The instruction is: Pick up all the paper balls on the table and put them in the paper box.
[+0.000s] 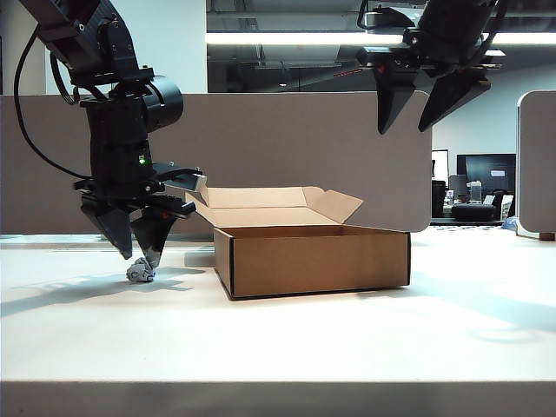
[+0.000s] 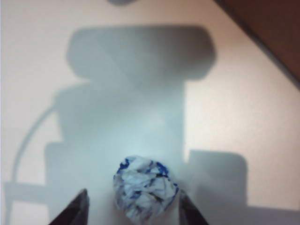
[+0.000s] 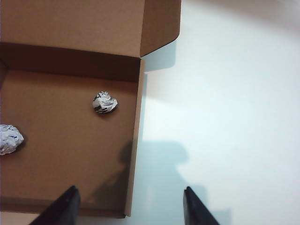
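Crumpled white/blue paper ball point(image 2: 145, 188) on table point(image 2: 243, 117), betw open left gripper point(image 2: 132, 208) fingers.

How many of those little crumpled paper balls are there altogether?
3. One lies on the table between the left gripper's open jaws; two are inside the paper box, a darker one and a whitish one. More may be hidden.
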`<state>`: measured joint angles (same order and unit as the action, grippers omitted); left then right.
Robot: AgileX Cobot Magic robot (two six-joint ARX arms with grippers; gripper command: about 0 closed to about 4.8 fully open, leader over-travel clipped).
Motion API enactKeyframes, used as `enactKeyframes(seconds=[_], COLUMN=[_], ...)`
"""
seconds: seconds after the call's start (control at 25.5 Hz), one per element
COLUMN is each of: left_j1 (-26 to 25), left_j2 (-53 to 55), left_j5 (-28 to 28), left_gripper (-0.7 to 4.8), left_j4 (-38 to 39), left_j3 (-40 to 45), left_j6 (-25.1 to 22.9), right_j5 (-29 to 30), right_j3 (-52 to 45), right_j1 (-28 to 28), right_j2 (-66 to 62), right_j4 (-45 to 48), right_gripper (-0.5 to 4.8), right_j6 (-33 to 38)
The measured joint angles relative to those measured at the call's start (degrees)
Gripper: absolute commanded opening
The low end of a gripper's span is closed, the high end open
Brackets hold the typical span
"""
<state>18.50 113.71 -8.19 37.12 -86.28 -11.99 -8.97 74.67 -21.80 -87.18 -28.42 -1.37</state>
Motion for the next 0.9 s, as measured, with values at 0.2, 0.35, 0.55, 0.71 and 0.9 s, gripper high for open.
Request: enactKeyframes(seconds=[0.2, 0.35, 0.55, 0.71, 0.9], left_j1=[0.02, 0.00, 0.00, 0.00, 0.02], left_j2=[0.00, 0.02, 0.55, 2.10, 2.34], left_j5=[0.46, 1.42, 1.60, 1.68, 1.70], left_gripper=[2.32, 2.32, 2.03, 1.84, 1.38], left_j4=[0.48, 1.92, 1.75, 1.49, 0.68], left_j3=[-0.02, 0.00, -0.07, -0.17, -0.31], left_j6=[0.26, 1.14, 1.36, 1.40, 1.38], right_j5=[0.02, 0.00, 0.00, 0.00, 0.00], right_j3=[0.00, 0.00, 0.00, 0.02, 0.02], right_j1=[0.00, 0.00, 0.00, 0.00, 0.00], right_j2=[0.00, 0.00, 0.00, 0.00, 0.00], right_j4=[0.00, 0.00, -0.11, -0.28, -0.74], right_gripper=[3.05, 3.05, 3.05, 3.05, 3.05], right_j6=[0.00, 0.00, 0.00, 0.00, 0.00])
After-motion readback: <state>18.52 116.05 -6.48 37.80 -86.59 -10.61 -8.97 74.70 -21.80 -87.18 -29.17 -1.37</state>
